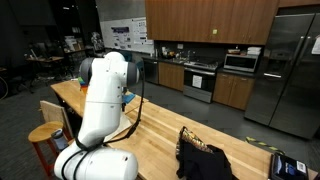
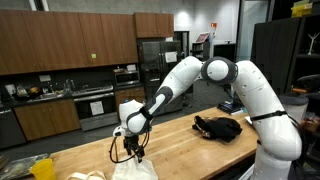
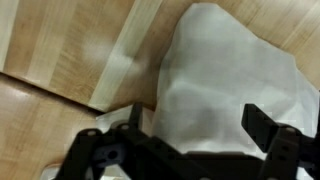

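The tool (image 2: 134, 152) hangs with its fingers spread wide just above the crumpled white cloth (image 3: 230, 80) at one end of the pale wooden counter (image 2: 200, 150), so, as I judge it, no grasp is made yet and closing on it remains.

Dim kitchen. Butcher-block table (image 1: 155, 128) sat near. Dark wood cabinets (image 1: 210, 18) lined the far wall, oven (image 1: 200, 82) below them, steel fridge (image 1: 290, 70) at right. Wooden stool (image 1: 45, 135) stood left of the table.
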{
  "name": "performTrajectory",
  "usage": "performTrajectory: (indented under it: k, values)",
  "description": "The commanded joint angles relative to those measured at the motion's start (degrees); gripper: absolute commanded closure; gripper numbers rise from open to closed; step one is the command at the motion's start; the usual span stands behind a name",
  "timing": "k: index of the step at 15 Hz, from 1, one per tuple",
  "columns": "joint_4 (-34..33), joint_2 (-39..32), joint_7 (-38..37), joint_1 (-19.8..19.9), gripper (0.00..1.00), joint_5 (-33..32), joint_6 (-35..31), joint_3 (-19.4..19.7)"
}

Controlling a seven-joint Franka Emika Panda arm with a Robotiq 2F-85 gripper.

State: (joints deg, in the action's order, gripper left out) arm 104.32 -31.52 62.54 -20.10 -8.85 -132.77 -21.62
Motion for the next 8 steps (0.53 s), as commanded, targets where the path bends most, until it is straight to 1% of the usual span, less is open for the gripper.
performTrajectory:
  k: [1,2,3,4,6,7,8]
  values:
    - [-3.37,-1.96,-0.68,0.49,0.0,2.75,2.71,-0.93]
    - [-3.74,-2.35,0.13,0.87,0.0,3.78,3.35,-1.31]
    - [-4.18,-2.74,-0.03,0.78,0.25,4.21,3.92,-1.16]
    - [-4.73,-3.22,0.06,0.86,0.26,4.77,4.61,-1.16]
    - [-5.62,-3.98,0.3,1.14,0.38,5.56,5.49,-1.09]
    - [-5.85,-4.2,0.08,1.25,0.46,5.89,5.77,-1.02]
    - [-5.99,-4.35,0.05,1.4,0.55,6.07,5.84,-0.96]
